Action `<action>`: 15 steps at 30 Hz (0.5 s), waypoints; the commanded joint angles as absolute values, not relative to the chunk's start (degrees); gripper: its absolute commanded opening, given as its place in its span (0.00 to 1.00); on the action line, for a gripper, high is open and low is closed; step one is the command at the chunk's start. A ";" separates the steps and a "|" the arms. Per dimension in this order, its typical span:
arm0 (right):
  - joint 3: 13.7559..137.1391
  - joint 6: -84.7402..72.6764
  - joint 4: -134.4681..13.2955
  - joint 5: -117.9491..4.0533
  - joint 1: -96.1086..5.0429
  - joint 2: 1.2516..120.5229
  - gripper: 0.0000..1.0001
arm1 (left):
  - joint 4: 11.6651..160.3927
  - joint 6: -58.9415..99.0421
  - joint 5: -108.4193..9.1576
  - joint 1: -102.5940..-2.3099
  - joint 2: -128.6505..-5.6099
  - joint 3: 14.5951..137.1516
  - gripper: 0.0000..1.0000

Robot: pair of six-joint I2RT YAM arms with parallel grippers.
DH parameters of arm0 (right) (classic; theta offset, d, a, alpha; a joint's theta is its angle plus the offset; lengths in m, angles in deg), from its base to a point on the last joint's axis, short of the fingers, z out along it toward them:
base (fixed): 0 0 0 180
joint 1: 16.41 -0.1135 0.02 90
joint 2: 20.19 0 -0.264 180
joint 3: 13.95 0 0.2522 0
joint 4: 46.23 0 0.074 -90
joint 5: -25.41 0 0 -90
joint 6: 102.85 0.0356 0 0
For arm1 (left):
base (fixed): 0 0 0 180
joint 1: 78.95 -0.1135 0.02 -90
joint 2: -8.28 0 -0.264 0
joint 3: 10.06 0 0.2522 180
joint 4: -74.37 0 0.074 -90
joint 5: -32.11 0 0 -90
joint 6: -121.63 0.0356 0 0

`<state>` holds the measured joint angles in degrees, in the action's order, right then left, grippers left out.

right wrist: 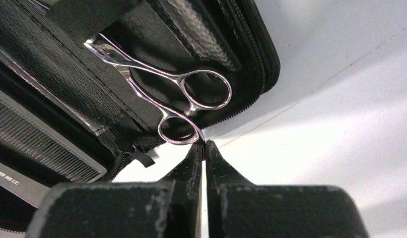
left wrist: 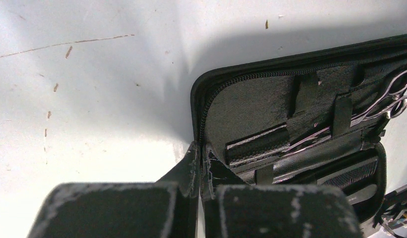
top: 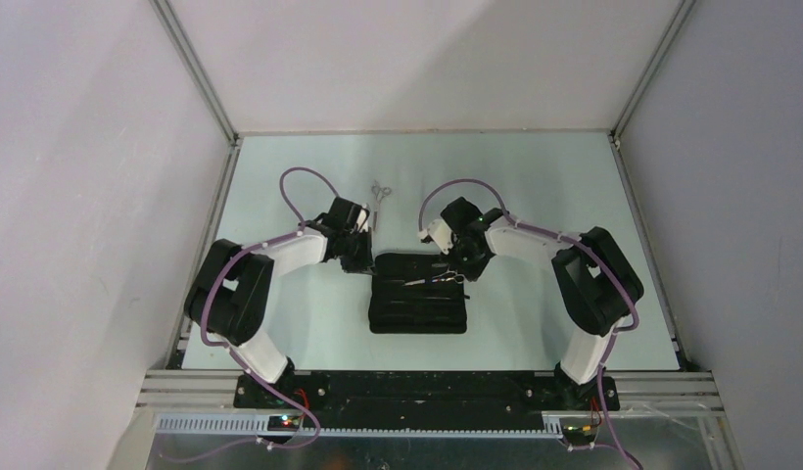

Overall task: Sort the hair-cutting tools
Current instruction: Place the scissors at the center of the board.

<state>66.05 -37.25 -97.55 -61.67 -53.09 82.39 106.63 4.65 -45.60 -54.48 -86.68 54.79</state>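
Observation:
An open black pouch (top: 417, 311) lies at the table's middle. One pair of silver scissors (top: 437, 281) is tucked under the straps in its upper half, rings to the right; it also shows in the right wrist view (right wrist: 176, 94) and the left wrist view (left wrist: 385, 101). My right gripper (right wrist: 203, 146) is shut on the lower finger ring. My left gripper (left wrist: 202, 156) is shut on the zipper edge at the pouch's left side (left wrist: 251, 99). A black comb (left wrist: 348, 173) sits in the pouch's lower half. A second pair of scissors (top: 380, 193) lies loose on the table behind the pouch.
The pale table (top: 280, 323) is bounded by metal frame rails and walls on the left, right and back. Both arm bases stand at the near edge. The loose scissors lie just beyond my left wrist (top: 344, 220).

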 commanded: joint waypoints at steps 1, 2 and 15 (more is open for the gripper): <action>64.82 -35.95 -97.38 -65.97 -52.60 78.75 0.00 | 105.74 3.84 -44.12 -53.80 -86.18 54.00 0.00; 64.45 -36.04 -97.36 -66.42 -52.39 78.45 0.00 | 105.78 3.81 -44.17 -53.81 -86.20 54.01 0.00; 63.68 -35.21 -95.96 -67.21 -53.61 77.40 0.00 | 105.92 3.81 -44.23 -53.81 -86.30 54.11 0.00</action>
<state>63.67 -36.40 -97.40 -66.28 -52.50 79.66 106.59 4.63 -45.60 -54.48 -86.68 54.75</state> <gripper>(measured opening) 0.028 0.007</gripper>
